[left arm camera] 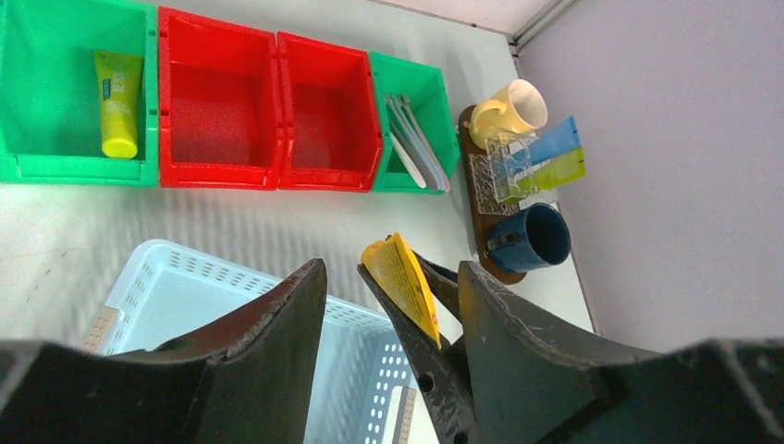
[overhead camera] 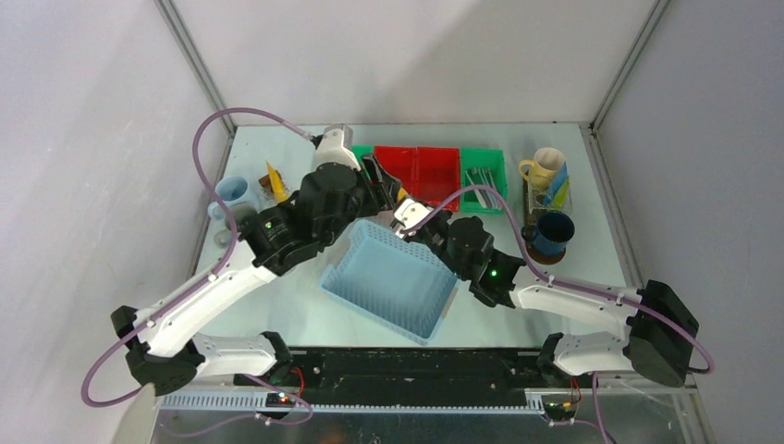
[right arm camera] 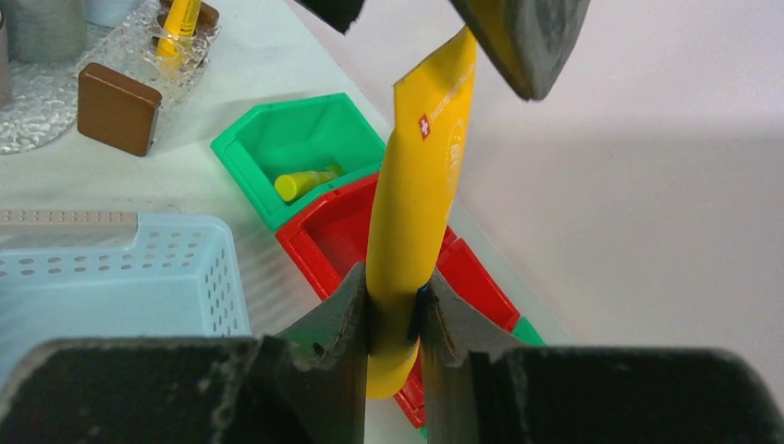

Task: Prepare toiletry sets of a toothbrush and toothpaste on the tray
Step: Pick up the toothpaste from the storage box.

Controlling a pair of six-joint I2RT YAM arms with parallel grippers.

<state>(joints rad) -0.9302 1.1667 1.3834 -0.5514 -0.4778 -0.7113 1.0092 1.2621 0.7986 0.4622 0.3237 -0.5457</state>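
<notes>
Two hands meet: the right hand [right arm camera: 393, 324] pinches the yellow tube [right arm camera: 411, 203] low down, plain only from its own wrist; the left hand [left arm camera: 390, 270] gapes wide around the tube's flat end. Beyond it, rightward, the tray [left arm camera: 478, 208] carries a cream mug [left arm camera: 513, 109] and a dark blue mug [left arm camera: 532, 239].

overhead view; both wrist views near yellow tube [right arm camera: 411, 213]

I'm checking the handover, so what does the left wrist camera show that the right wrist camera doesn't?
Only the left wrist: the brown tray with a cream mug and dark blue mug, and toothbrushes in a green bin. Only the right wrist: the right fingers shut on the yellow tube, plus a brown block. Both: that tube, the blue basket, and a yellow-green tube in the other green bin.
</notes>
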